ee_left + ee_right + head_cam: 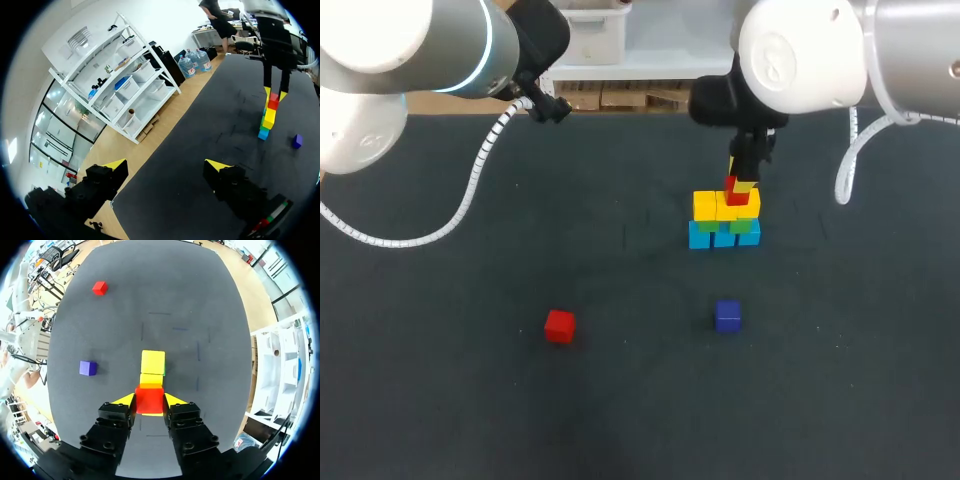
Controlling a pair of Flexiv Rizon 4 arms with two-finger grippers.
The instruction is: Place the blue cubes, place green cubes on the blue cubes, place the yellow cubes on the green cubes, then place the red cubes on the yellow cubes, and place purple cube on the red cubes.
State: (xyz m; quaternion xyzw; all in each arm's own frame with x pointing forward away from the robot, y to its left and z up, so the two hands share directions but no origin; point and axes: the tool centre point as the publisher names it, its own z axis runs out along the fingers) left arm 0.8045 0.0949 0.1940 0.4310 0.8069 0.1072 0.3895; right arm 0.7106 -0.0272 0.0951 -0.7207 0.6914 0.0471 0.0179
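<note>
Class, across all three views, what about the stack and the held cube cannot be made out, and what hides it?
1. Green cubes: head view, mostly covered by the yellow cubes; count unclear.
2. Blue cubes: right wrist view, hidden beneath the yellow cubes.
3. Red cube between the right fingers: resting on the yellow cubes or just above them? Right wrist view looks straight down; head view too small.

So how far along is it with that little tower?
The blue cubes, green cubes and yellow cubes are stacked. The right gripper is shut on one red cube at the stack's top. Left: the other red cube and the purple cube, both loose on the table.
</note>
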